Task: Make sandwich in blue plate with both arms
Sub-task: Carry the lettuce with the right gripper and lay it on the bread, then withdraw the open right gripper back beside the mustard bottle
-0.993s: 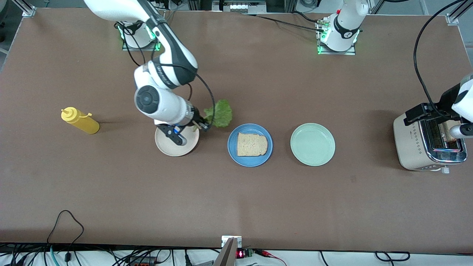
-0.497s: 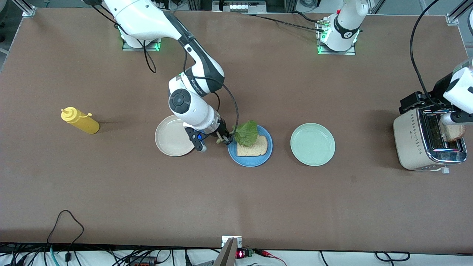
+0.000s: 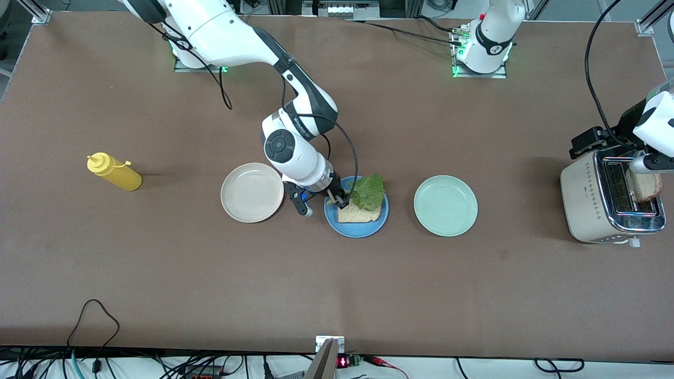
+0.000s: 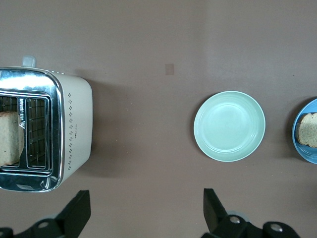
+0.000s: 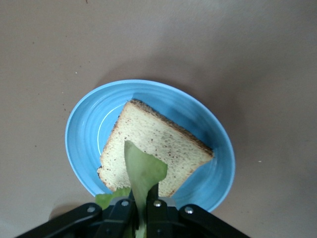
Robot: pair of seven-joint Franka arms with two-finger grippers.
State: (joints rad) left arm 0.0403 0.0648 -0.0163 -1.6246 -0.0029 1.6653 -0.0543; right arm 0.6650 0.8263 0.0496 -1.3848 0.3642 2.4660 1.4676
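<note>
The blue plate (image 3: 331, 216) lies mid-table with one bread slice (image 3: 358, 215) on it. My right gripper (image 3: 341, 200) is shut on a ruffled green lettuce leaf (image 3: 368, 192) and holds it low over that slice. In the right wrist view the gripper (image 5: 143, 203) pinches the leaf (image 5: 141, 173) above the bread (image 5: 168, 144) and the plate (image 5: 89, 129). A second bread slice (image 3: 645, 185) stands in the toaster slot and also shows in the left wrist view (image 4: 9, 139). My left gripper (image 4: 146, 213) is open and empty, up in the air by the toaster.
A cream-white plate (image 3: 251, 192) lies beside the blue plate toward the right arm's end. A pale mint-green plate (image 3: 445, 205) lies toward the left arm's end. The toaster (image 3: 605, 202) stands at that end. A yellow mustard bottle (image 3: 113, 172) lies at the right arm's end.
My right gripper has carried the lettuce leaf from over the cream-white plate to over the bread on the blue plate. My left arm has shifted slightly above the toaster.
</note>
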